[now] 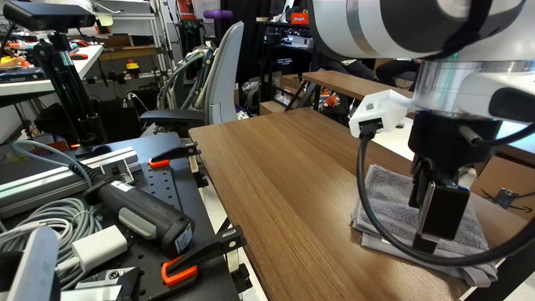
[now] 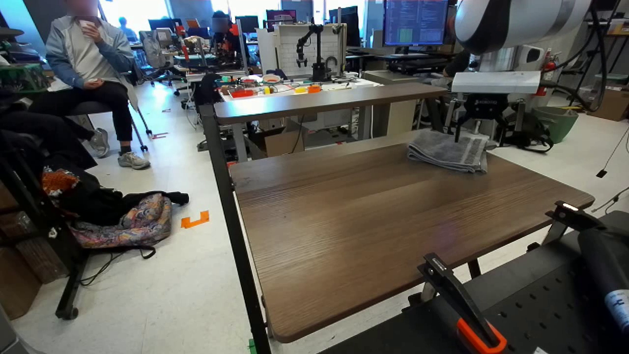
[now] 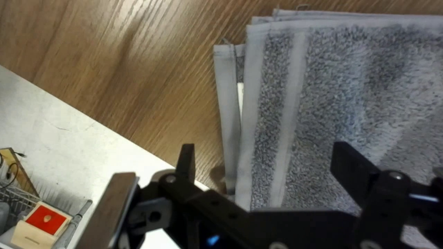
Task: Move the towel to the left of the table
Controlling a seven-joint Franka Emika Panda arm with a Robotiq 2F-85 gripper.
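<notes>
Grey folded terry towel (image 2: 440,151) lies on brown wood-grain rectangular table (image 2: 344,216), near its edge; black two-fingered hand (image 3: 264,154) over it, spread wide, gripping nothing.

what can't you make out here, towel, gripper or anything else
Underside of the towel: hidden in every view by its upper layers.
Whether the gripper touches it: the wrist view looks from above, hiding any gap.
Robot arm: upper part cut off by top edge in both exterior views.
Seated person: face blurred in an exterior view.
Monitor: text too small in an exterior view.
</notes>
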